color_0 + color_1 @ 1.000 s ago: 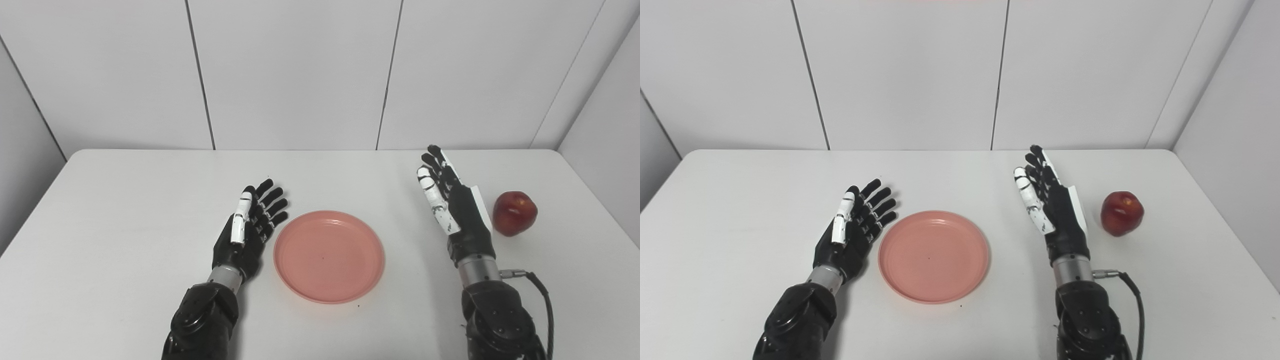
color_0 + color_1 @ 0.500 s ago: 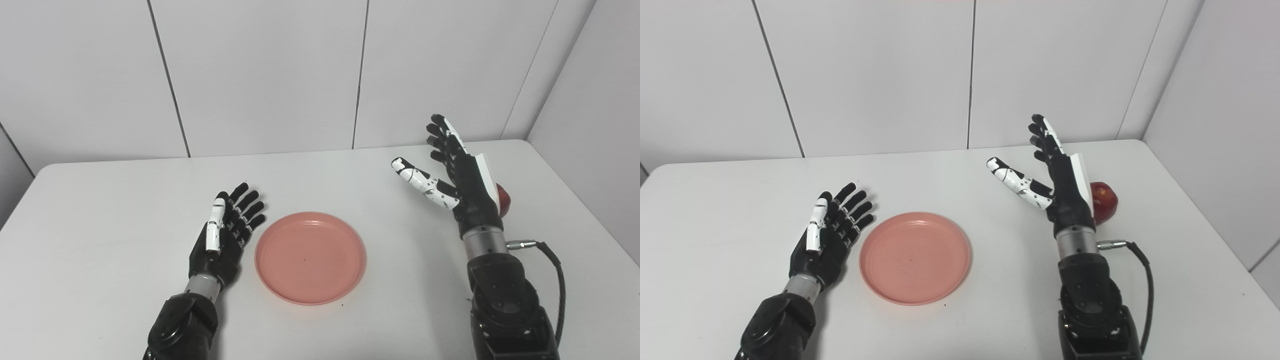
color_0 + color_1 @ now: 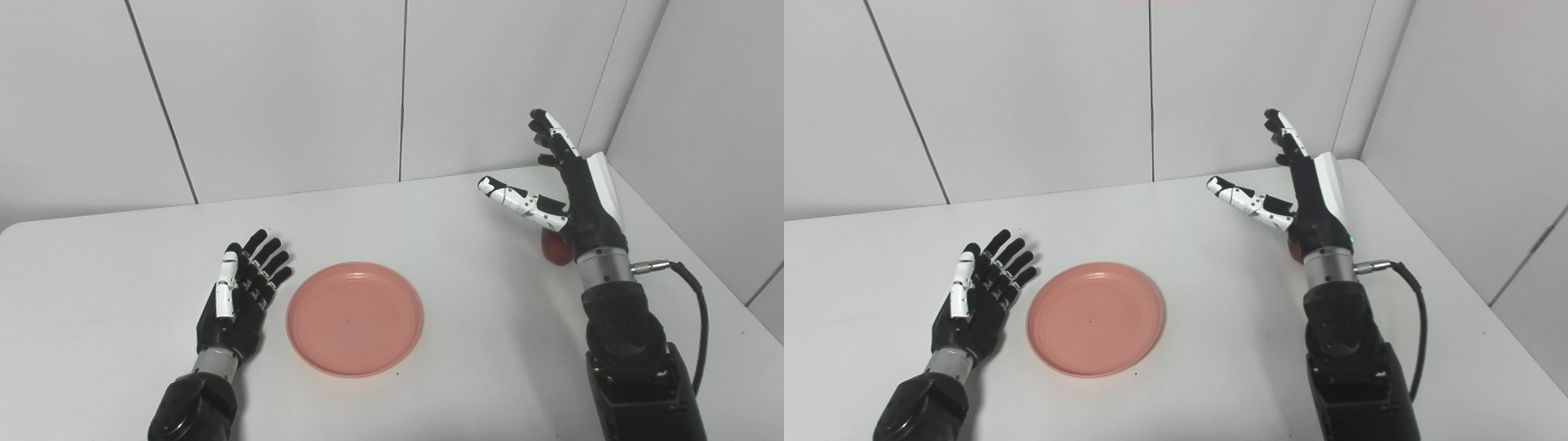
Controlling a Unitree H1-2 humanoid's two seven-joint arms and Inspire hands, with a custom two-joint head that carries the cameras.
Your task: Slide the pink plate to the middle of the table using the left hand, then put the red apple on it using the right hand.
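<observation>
A white table (image 3: pixel 429 208) holds a pink plate (image 3: pixel 354 318) near its middle. At the plate's nine o'clock, just beside its rim, the left hand (image 3: pixel 239 300) lies palm up, fingers straight, slightly fanned and holding nothing. Toward two o'clock from the plate, well apart, the right hand (image 3: pixel 566 184) is raised — fingers extended upward, thumb splayed toward the left, grasping nothing. The red apple (image 3: pixel 554 250) sits on the table behind this wrist, mostly hidden.

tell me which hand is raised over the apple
The right hand, open and lifted above the red apple; the left hand lies low beside the pink plate.
</observation>
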